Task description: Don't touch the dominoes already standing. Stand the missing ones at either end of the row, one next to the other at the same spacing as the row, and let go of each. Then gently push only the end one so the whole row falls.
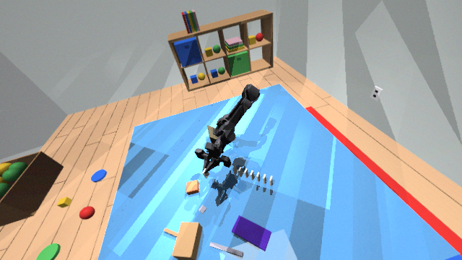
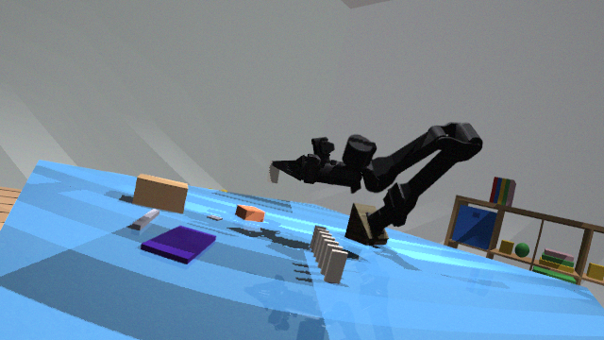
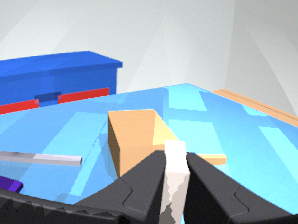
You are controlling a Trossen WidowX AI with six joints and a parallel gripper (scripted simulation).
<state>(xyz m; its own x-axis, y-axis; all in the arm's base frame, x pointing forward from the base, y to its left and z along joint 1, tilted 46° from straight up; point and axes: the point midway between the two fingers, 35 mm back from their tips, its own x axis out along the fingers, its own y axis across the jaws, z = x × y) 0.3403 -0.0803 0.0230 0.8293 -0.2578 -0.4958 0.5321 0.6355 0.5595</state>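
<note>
A row of several pale dominoes (image 1: 253, 175) (image 2: 328, 250) stands on the blue table (image 1: 307, 162) (image 2: 94, 283). My gripper (image 1: 207, 171) (image 2: 278, 170) (image 3: 173, 161) is shut on one more pale domino (image 1: 206, 174) (image 2: 274, 174) (image 3: 176, 179), which sticks out past the fingertips. The gripper hangs well above the table, off the row's end that lies nearest the arm's base, between that end and an orange block (image 1: 192, 187) (image 2: 250, 212). The arm rises from its base (image 2: 365, 227) to a raised elbow, then folds forward and down to a nearly level gripper.
On the table lie a wooden box with a handle (image 1: 187, 239) (image 2: 160, 193) (image 3: 136, 137), a purple slab (image 1: 251, 232) (image 2: 178, 243), a grey bar (image 1: 226, 249) (image 2: 145, 219) (image 3: 40, 157) and a small grey tile (image 1: 203, 209) (image 2: 215, 217). A shelf (image 1: 220, 50) stands at the back.
</note>
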